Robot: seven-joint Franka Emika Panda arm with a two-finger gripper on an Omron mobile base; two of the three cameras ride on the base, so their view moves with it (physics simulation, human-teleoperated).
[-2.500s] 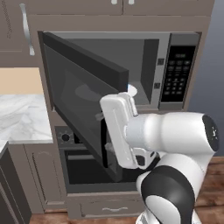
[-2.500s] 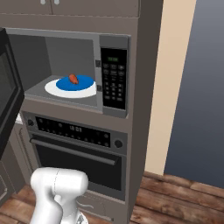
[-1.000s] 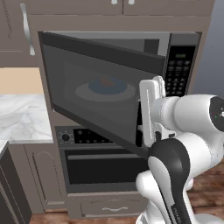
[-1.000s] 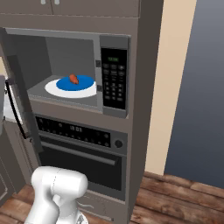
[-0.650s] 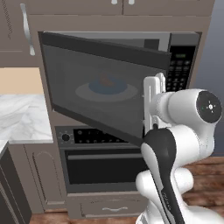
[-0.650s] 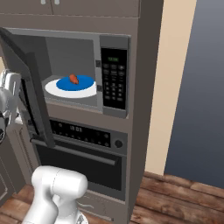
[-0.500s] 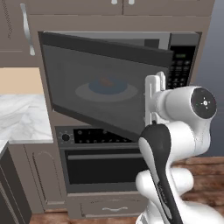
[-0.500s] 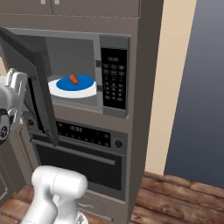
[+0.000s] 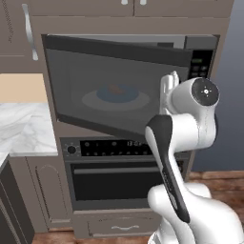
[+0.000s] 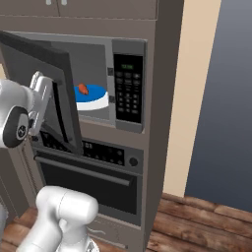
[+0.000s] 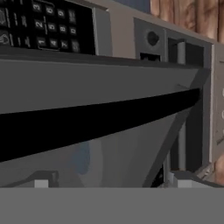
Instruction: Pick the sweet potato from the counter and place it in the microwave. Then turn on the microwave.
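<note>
Right base view: microwave [image 10: 129,88] door ajar; sweet potato [image 10: 82,89] inside (on plate [image 10: 93,98]); fingers [image 11: 41,183] spread, empty.

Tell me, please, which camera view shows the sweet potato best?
The right base view: past the door's edge, the sweet potato sits in plain sight on the blue plate. The left base view shows it dimly through the door glass. In the hand view I cannot make it out.
</note>
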